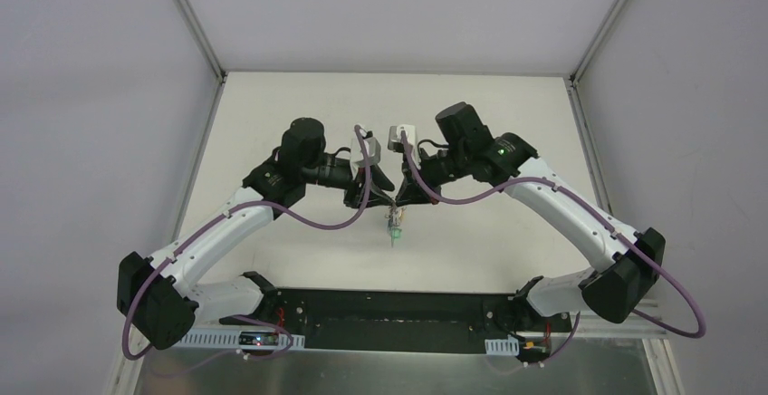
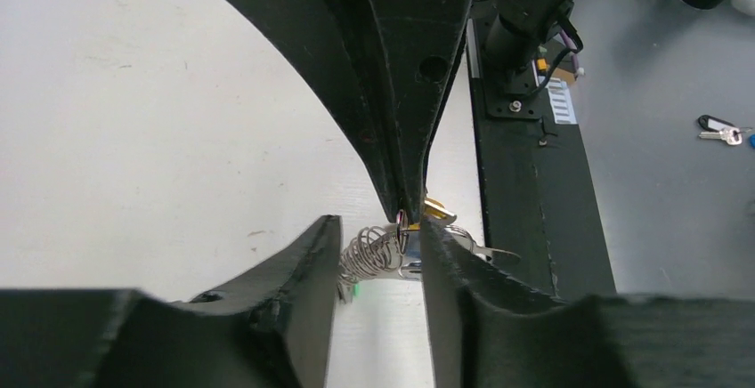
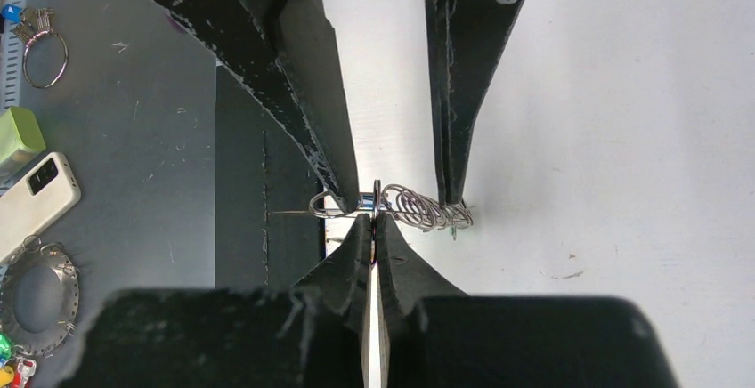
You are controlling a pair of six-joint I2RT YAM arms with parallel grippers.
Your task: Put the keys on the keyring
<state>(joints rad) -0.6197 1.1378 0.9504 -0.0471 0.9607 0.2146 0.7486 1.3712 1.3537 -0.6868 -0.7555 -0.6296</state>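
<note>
The keyring (image 2: 385, 250) is a silver loop strung with several small wire rings, held above the white table. My left gripper (image 2: 380, 224) spans it, one finger at each end, and is closing on it. The keyring also shows in the right wrist view (image 3: 414, 206) and the top view (image 1: 394, 216). A green key (image 1: 395, 232) dangles below it. My right gripper (image 3: 374, 217) is shut on a thin small ring (image 3: 377, 194) at the keyring's middle. A yellow-orange key head (image 2: 434, 208) shows beside its tips. In the top view, the left gripper (image 1: 379, 197) and right gripper (image 1: 400, 199) meet at mid-table.
The black base rail (image 2: 525, 210) runs along the table's near edge. On the grey surface beyond it lie a phone (image 3: 36, 197), a green block (image 3: 18, 134), a spare ring with a blue key (image 3: 40, 45), another ring of keys (image 3: 36, 299) and a loose black key (image 2: 719, 130).
</note>
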